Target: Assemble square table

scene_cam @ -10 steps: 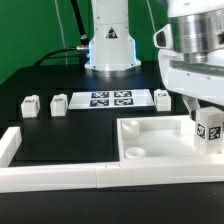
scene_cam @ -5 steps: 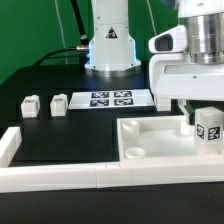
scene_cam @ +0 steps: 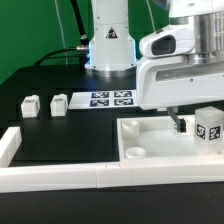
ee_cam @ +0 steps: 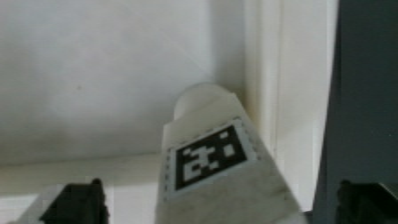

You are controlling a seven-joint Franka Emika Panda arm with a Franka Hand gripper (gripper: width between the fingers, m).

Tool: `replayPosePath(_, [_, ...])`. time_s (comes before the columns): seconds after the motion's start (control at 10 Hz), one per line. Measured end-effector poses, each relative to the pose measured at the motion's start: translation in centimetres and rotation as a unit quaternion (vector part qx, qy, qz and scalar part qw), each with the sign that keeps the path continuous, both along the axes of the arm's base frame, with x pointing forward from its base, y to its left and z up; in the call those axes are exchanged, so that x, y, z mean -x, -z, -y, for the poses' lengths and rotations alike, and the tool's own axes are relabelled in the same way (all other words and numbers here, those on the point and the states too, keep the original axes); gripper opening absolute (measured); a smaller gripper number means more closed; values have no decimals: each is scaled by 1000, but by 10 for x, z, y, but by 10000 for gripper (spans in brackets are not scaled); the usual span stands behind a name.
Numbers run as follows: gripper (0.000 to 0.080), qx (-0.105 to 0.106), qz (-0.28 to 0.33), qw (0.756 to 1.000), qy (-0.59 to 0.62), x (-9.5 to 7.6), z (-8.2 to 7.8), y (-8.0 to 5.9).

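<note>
The white square tabletop [scene_cam: 150,132] lies tray-side up at the front right of the exterior view. One tagged white leg [scene_cam: 209,128] stands upright in its right corner socket. My gripper [scene_cam: 198,124] hangs over that leg, with one dark finger [scene_cam: 183,124] showing beside it. In the wrist view the leg [ee_cam: 217,150] stands between my gripper [ee_cam: 219,206] tips with a gap on each side, so the jaws are open and not touching it. Two more legs [scene_cam: 30,105] [scene_cam: 58,102] lie on the black table at the left.
The marker board [scene_cam: 112,98] lies behind the tabletop. The long white border wall [scene_cam: 60,176] runs along the front and left. The robot base [scene_cam: 110,45] stands at the back. The gripper body hides the area right of the marker board.
The gripper body has turned and now hides the leg that lay right of the marker board. The upright leg has not moved.
</note>
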State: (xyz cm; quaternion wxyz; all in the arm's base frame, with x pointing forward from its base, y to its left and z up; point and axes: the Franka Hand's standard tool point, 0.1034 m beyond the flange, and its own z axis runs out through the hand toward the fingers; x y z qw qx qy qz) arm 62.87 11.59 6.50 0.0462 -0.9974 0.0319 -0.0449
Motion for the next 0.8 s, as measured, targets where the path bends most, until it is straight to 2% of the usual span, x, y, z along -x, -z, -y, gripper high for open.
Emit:
replayPosePath(0.1, [522, -1, -1, 1000, 9, 0, 0, 0])
replayPosePath(0.2, [384, -1, -1, 1000, 9, 0, 0, 0])
replayPosePath(0.3, [287, -1, -1, 1000, 10, 0, 0, 0])
replayPosePath(0.8, [288, -21, -19, 981, 190, 0, 1, 0])
